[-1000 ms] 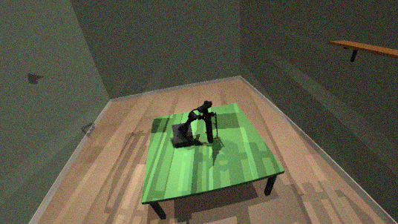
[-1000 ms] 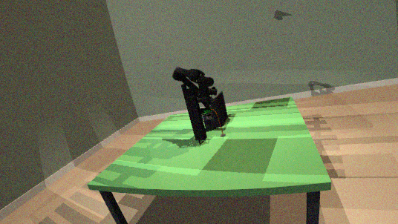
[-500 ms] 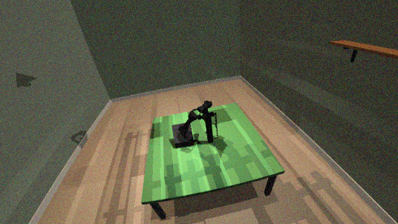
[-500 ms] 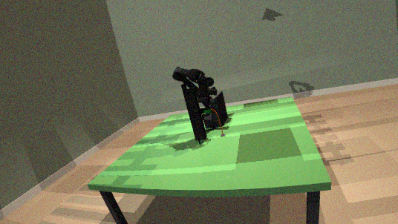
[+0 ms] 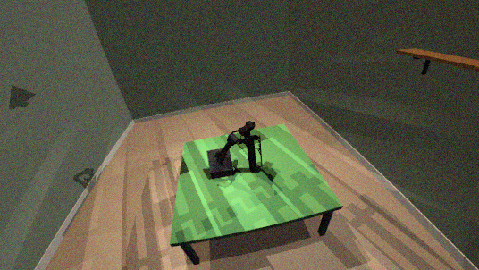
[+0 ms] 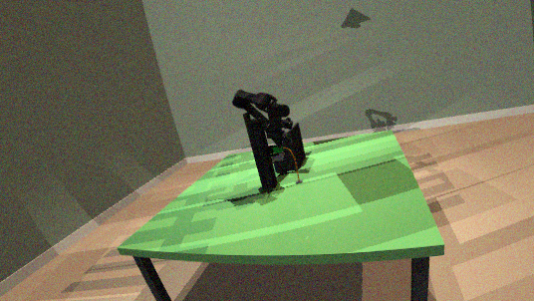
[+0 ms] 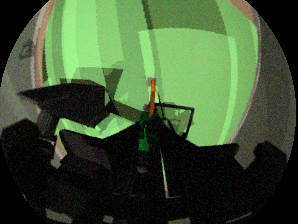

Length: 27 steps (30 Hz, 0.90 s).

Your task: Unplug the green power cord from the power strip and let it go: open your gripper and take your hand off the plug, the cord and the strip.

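The green plug [image 7: 145, 129] is gripped between the closed jaws of the gripper [image 7: 148, 137], low over the green worktop [image 6: 349, 219]. An orange cord [image 6: 294, 166] is seen hanging from it to the worktop, beside the upright black power strip [image 6: 261, 154].

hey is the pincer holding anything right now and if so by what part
Yes. The pincer is shut on the green plug, gripping its body; the cord trails beyond.

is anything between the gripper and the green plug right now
Nothing visible does. In the wrist view the gripper is shut on the green plug itself, with the dark fingers on either side of it. The orange cord runs away from the plug over the green table.
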Available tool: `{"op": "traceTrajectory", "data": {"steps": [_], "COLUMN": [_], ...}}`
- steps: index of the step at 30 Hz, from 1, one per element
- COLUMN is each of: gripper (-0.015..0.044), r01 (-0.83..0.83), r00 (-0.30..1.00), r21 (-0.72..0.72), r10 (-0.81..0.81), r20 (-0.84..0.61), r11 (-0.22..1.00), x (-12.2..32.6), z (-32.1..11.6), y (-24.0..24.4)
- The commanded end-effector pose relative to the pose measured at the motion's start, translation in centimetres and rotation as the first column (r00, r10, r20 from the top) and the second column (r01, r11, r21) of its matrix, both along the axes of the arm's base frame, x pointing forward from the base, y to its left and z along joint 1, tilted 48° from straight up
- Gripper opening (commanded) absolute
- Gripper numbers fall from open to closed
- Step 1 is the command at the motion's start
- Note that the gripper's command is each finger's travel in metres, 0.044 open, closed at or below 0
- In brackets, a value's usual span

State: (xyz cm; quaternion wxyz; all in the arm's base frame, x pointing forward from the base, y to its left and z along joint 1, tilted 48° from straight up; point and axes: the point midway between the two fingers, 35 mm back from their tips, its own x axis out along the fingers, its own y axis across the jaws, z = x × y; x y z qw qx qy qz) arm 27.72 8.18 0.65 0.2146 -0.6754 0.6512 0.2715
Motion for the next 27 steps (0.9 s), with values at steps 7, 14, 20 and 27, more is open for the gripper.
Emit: {"op": "traceTrajectory", "data": {"steps": [7, 14, 20, 27], "gripper": [0.0, 0.0, 0.0105, 0.0289], "r01": [-0.01, -0.01, -0.009, -0.009], "r00": [1.0, 1.0, 1.0, 1.0], "r21": [0.052, 0.052, 0.049, 0.049], "r10": [0.01, 0.01, 0.009, 0.009], "r20": [-0.003, -0.003, -0.003, -0.003], "r11": [0.999, 0.999, 0.999, 0.999], "x": [-0.4, -0.6, -0.4, -0.4], "z": [-2.2, -2.9, -2.6, -2.6], "y": [3.1, 4.0, 3.3, 3.3]}}
